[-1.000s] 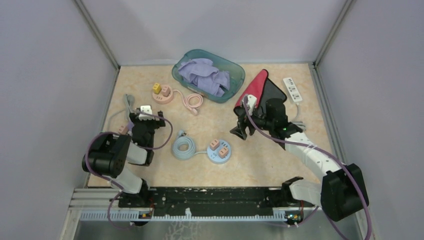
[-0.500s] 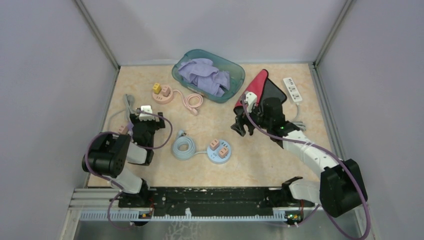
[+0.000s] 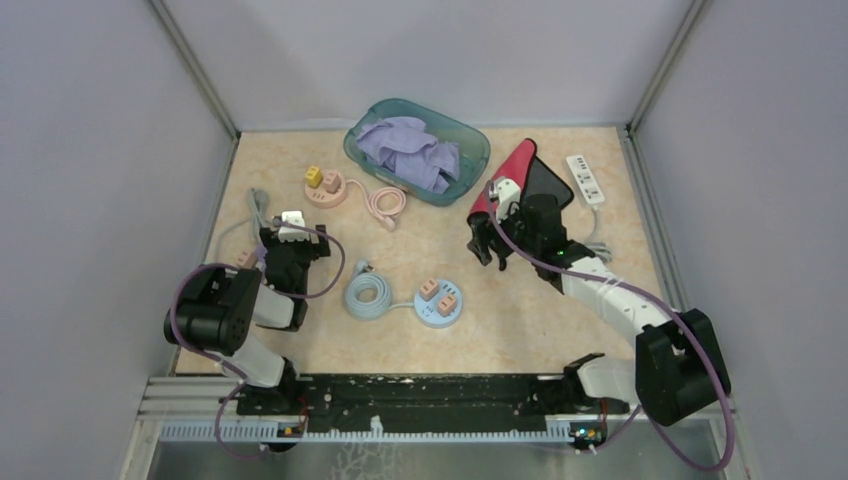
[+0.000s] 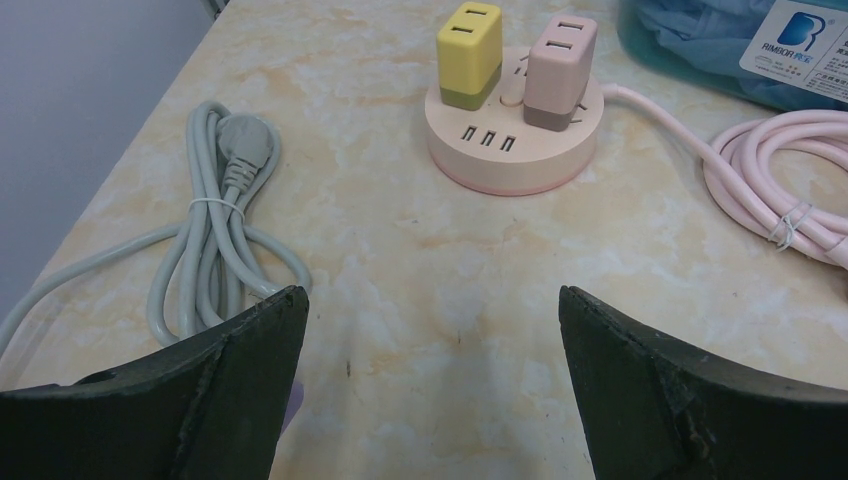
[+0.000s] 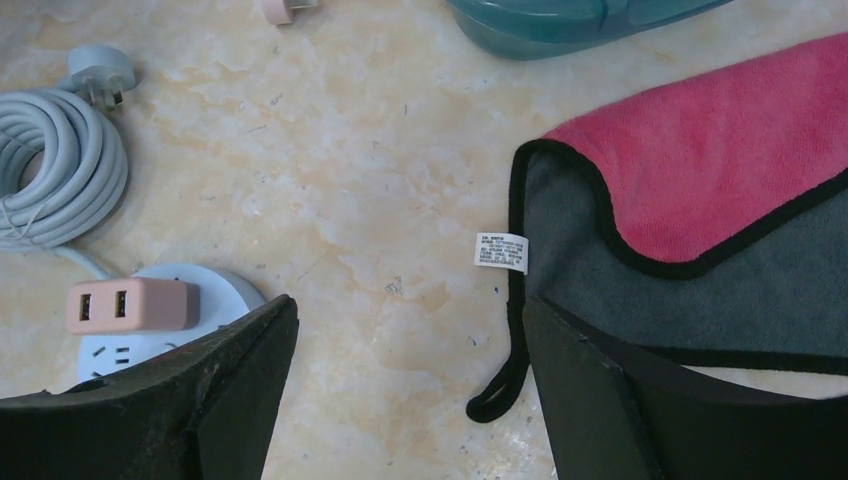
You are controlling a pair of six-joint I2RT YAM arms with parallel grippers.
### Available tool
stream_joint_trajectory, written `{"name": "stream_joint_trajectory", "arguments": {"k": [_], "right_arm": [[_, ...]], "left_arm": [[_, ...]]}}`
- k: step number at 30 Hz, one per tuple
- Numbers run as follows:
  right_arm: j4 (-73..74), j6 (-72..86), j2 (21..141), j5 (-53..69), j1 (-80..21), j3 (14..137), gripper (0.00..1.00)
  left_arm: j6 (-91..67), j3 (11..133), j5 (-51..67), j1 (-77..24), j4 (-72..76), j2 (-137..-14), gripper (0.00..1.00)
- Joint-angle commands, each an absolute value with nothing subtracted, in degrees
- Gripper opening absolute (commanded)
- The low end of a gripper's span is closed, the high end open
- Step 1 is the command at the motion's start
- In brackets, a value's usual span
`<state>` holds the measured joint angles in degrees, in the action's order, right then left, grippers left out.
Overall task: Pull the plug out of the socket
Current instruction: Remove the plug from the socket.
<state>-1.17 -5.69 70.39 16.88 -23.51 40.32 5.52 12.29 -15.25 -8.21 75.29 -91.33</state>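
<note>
Left pincer (image 4: 430,330) wide open by left edge of bench (image 3: 400,240), nothing between fingers, aimed at far-left corner. Straight ahead of it in left wrist view, apart from both fingers: round pink socket (image 4: 512,150) flat on bench, yellow plug (image 4: 469,55) and pink plug (image 4: 560,58) both seated upright in its top, side by side. Bundled grey cord (image 4: 215,240) just left of that socket, along left edge, tied with a white band. Coiled pink cord (image 4: 780,180) on socket's right, running off its side. Right pincer (image 5: 405,330) also open, fairly wide, holding nothing, over bare bench right of centre. Second round blue socket (image 3: 439,303) mid-bench toward near edge, two salmon plugs (image 3: 428,289) seated in it; in right wrist view one plug showing USB ports, just past left finger, not between fingers. Top view puts right pincer apart from blue socket, on its far-right side. Coiled blue cord (image 3: 369,296) just left of blue socket, its own plug end loose on bench. Red-and-grey towel (image 5: 720,170) beside right finger, black trim, white tag at its edge, spread toward far-right corner. White strip (image 3: 585,179) past towel, near right edge. Teal bin (image 3: 470,145) at middle of far edge, purple cloth (image 3: 408,148) bunched inside. All four plugs still in their sockets.
</note>
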Motion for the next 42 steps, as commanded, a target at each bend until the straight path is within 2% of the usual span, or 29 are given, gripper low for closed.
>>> {"name": "stream_joint_trajectory", "arguments": {"k": [1,42], "right_arm": [[-3.2,-4.3,70.4,15.8,-24.0,43.8,0.83],[-2.0,-5.2,70.7,17.7,-24.8,44.4,0.83]], "left_arm": [[4.6,12.4,-15.5,-7.9,75.9,-91.1,1.00],[4.5,12.4,-15.4,-7.8,75.9,-91.1,1.00]]}}
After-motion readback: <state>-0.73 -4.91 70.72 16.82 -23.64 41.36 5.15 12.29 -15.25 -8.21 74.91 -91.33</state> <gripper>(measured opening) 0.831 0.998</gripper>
